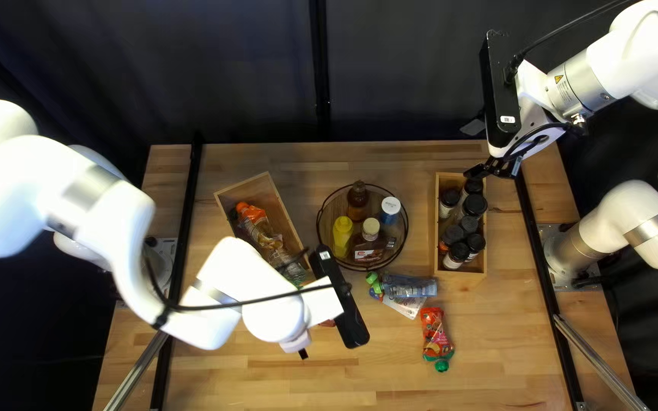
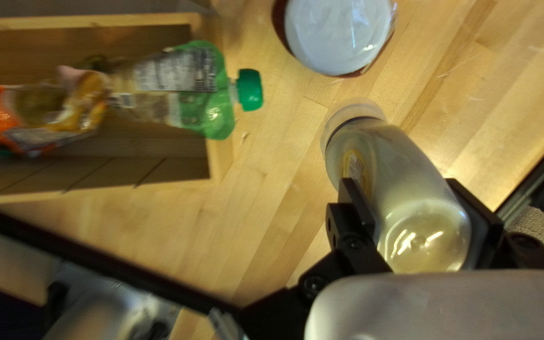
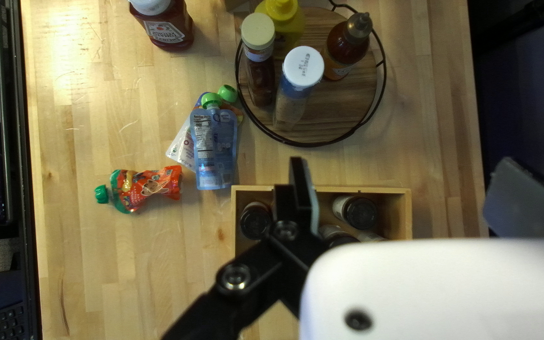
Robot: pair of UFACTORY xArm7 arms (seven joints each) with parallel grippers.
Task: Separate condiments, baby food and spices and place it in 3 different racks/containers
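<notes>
Looks well advanced: shows black-capped spice jars (image 1: 475,205) in the right wooden box (image 1: 434,228), condiments (image 3: 288,28) on the round rack (image 3: 351,104), pouches (image 2: 212,94) in the left wooden box (image 2: 221,154). Leaves red (image 3: 149,187), blue and white pouches loose, plus ketchup (image 3: 170,28) and a pale squeeze bottle (image 2: 398,176), clasped by left gripper (image 2: 404,186). Shows right gripper (image 3: 403,170) spread open. Must clear ketchup, just ahead of the held bottle.

A panel of small printed lines (image 3: 204,135) stands on the blue pouch (image 3: 221,170). The red bottle (image 3: 177,16) carries a pale label (image 3: 165,32) with dark lettering, and dark characters mark a white lid (image 3: 304,70). A green-ended pouch (image 2: 218,116) has a block of fine print (image 2: 181,69). A yellow triangular warning sign (image 1: 559,78) is on the right arm (image 1: 634,53).
</notes>
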